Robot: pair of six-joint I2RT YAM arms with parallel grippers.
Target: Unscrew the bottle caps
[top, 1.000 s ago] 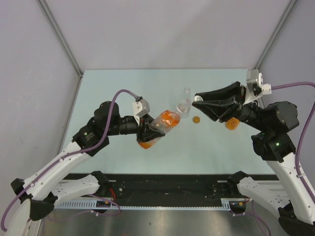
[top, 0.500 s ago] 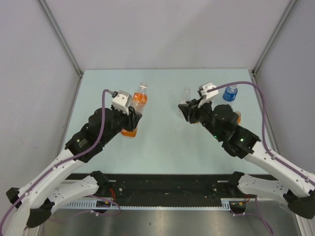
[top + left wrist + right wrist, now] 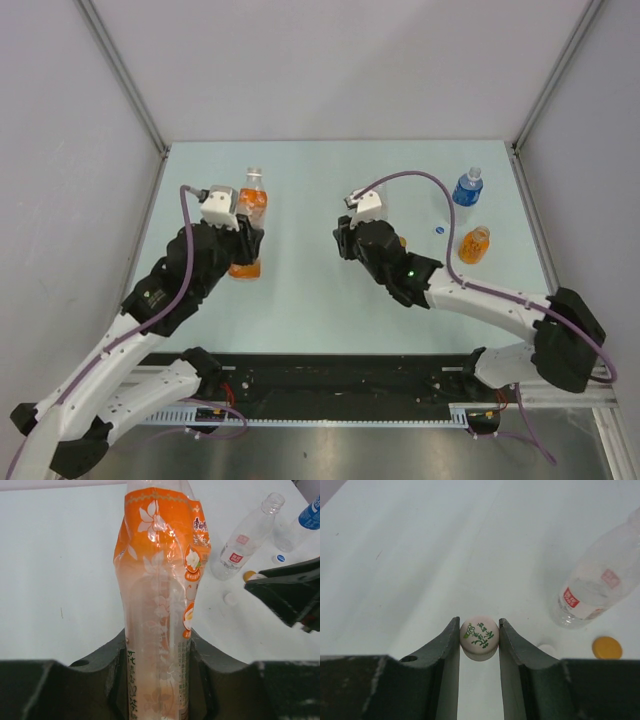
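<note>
Pinching a white cap (image 3: pixel 479 638) with green print, your right pincer (image 3: pixel 479 624) grips it. Your left pincer (image 3: pixel 157 652) clamps the orange-labelled bottle (image 3: pixel 160 555).

Orange-label bottle (image 3: pixel 157 580) sits between fingers of left gripper (image 3: pixel 157 680), neck pointing out past fingertips. Clear red-label bottle (image 3: pixel 597 577) on pale table (image 3: pixel 395 555), ahead and right of right gripper (image 3: pixel 479 630), not touching it. Blue-label bottle (image 3: pixel 467 187) and small orange-drink bottle (image 3: pixel 474 245) upright, near each other, well apart from right gripper, on side away from left gripper. Grey walls (image 3: pixel 330 60) beyond both.
</note>
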